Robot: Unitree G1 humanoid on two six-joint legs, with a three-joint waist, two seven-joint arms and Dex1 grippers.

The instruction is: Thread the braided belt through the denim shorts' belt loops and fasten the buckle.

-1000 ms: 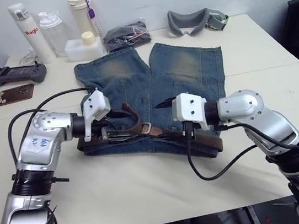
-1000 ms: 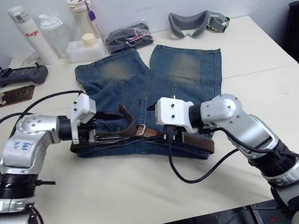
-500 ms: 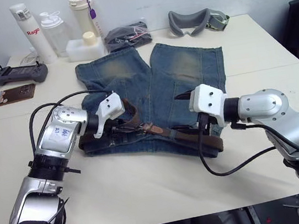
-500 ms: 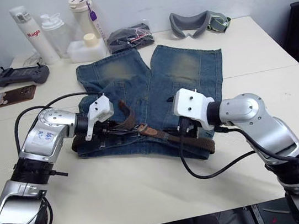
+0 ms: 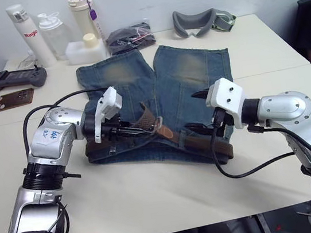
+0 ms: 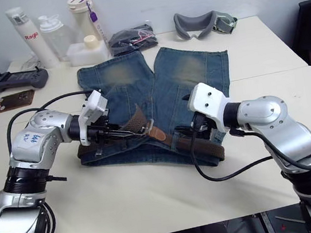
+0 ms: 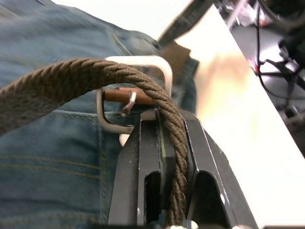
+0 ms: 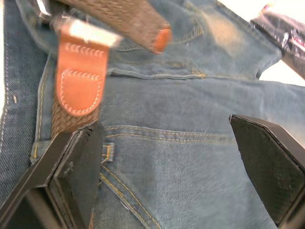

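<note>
The denim shorts (image 5: 163,86) lie flat on the table (image 5: 155,197), faded blue with tan worn patches, legs toward the far edge and waistband toward the near edge. The braided belt (image 5: 197,143), olive-brown, runs along the waistband, its free end arching up over the silvery buckle (image 7: 136,93), which has a brown leather trim (image 8: 78,86).

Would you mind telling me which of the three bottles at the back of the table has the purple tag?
It is the cream-coloured bottle nearest the black bundle. The white Ragle bottle and the clear bottle carry no tag.
</note>
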